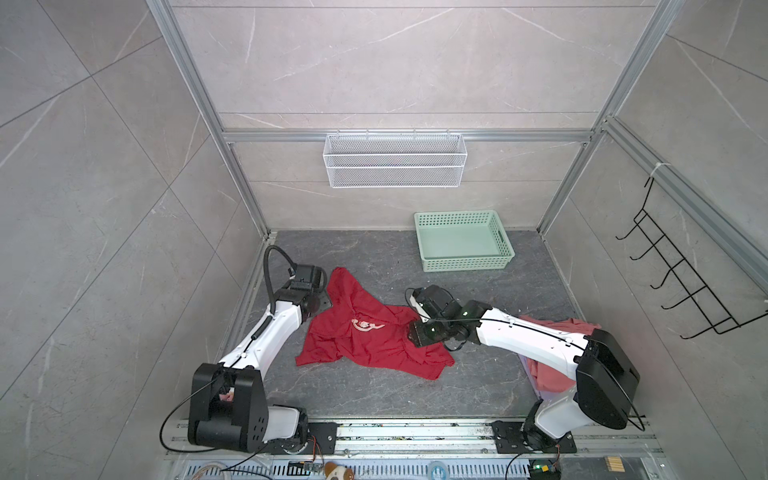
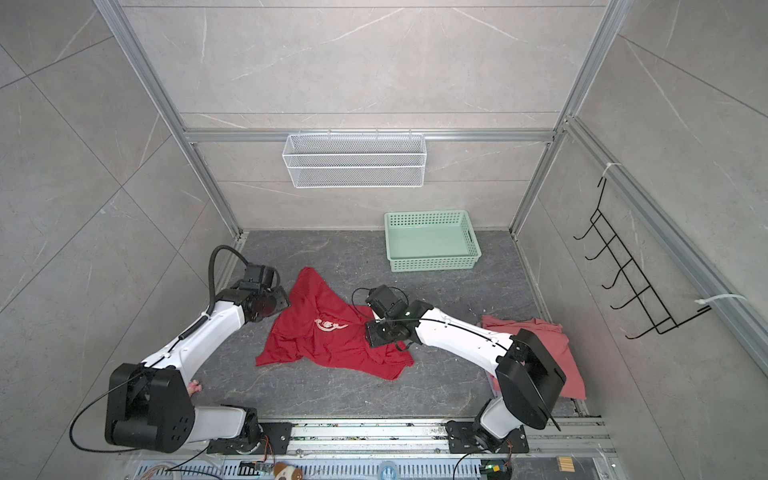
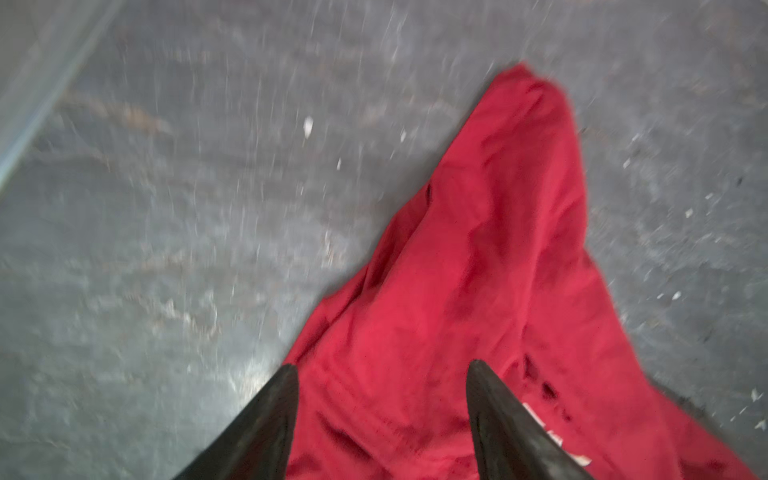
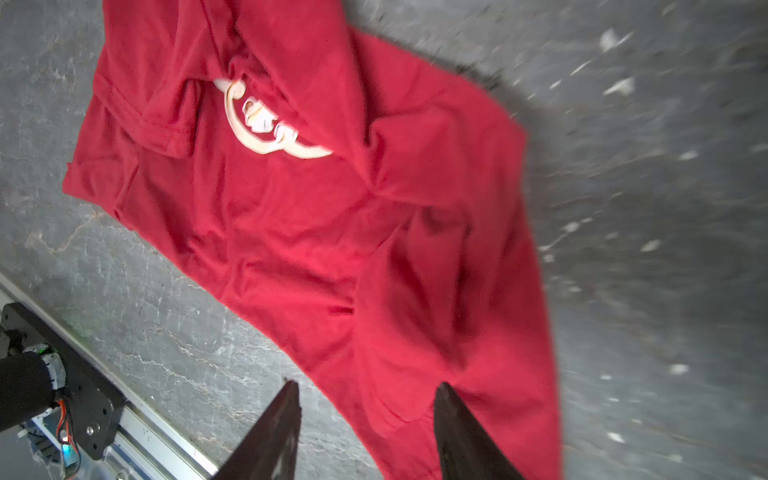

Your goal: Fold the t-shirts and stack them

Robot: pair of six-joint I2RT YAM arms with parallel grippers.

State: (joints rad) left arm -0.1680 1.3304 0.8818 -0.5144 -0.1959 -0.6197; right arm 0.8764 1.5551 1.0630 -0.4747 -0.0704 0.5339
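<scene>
Red t-shirt [image 1: 374,345] rumpled on grey tabletop [image 1: 374,395]

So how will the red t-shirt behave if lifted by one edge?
Likely floppy: the red t-shirt lies crumpled in soft folds, so it should sag. Pushed, it would probably bunch up, since wrinkles already ridge it.

1. Your left arm [image 1: 266,336] and right arm [image 1: 528,338] match: glossy white link shells between black joint housings.
2. You see a thick black ribbed hose [image 1: 267,278] at the left wrist, and thin black cables tied along both white shells.
3. Small green lights [image 1: 464,312] glow on your right wrist block.
4. Your left tool [image 3: 382,368] and right tool [image 4: 368,386] each have two dark, tapered fingers.
5. Black screwed base plates [image 1: 322,436] sit on a silver rail [image 1: 415,432].
</scene>
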